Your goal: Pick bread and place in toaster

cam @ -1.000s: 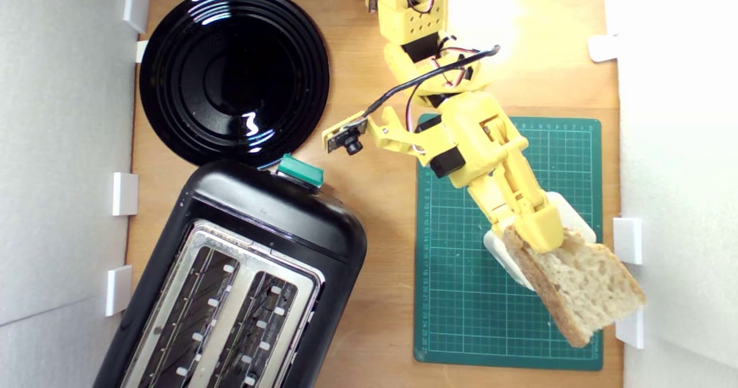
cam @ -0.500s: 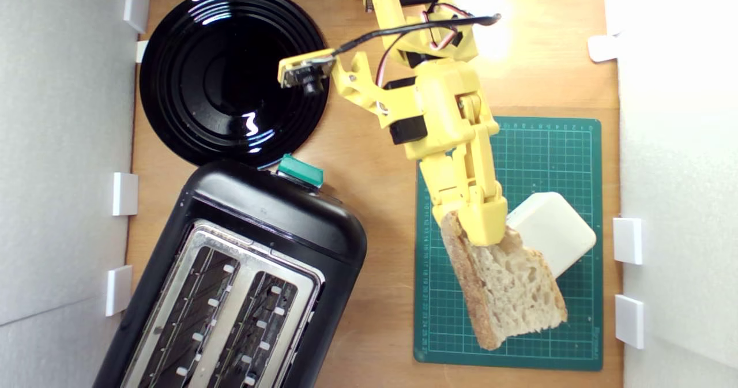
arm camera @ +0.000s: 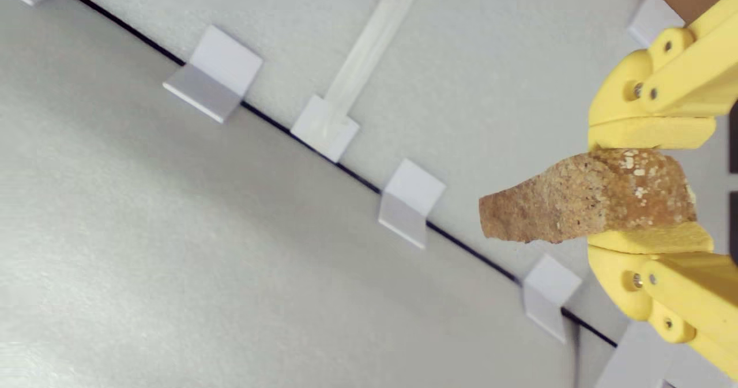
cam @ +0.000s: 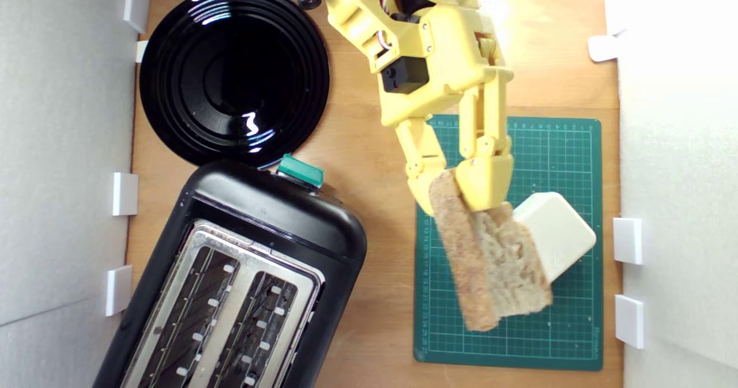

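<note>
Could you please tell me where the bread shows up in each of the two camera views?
Exterior view: the bread hangs over the green mat, towards the exterior view's right, beside a cream block.
Wrist view: its brown crust is seen edge-on.
Shared landmark: the yellow gripper clamping the bread.

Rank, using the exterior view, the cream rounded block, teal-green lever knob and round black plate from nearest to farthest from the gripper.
1. Cream rounded block, just toward the view's right of the gripper.
2. Teal-green lever knob, toward the left.
3. Round black plate, upper left.
</note>
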`<state>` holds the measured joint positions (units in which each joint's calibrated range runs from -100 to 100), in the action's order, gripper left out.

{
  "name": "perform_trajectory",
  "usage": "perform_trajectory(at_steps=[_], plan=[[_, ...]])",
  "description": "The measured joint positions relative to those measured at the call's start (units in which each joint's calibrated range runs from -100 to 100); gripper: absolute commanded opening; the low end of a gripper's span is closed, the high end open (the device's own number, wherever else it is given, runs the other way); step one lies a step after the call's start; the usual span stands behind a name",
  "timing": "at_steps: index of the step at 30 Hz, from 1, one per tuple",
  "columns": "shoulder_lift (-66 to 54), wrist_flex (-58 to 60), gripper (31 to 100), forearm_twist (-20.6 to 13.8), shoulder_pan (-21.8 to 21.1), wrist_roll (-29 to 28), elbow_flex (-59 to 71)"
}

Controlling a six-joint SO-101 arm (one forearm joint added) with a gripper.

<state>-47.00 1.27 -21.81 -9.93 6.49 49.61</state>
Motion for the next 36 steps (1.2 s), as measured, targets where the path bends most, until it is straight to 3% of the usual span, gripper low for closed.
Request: perform_trajectory(at_steps=[5,17,36], plan=[[0.3,-13.1,61.5,5.1,-0.6,6.3,-14.8],[8.7,-49.2,61.5,7.1,0.4,19.9,-51.2],[18.1,-68.3,61.5,7.2,5.9,42.1,-73.8]])
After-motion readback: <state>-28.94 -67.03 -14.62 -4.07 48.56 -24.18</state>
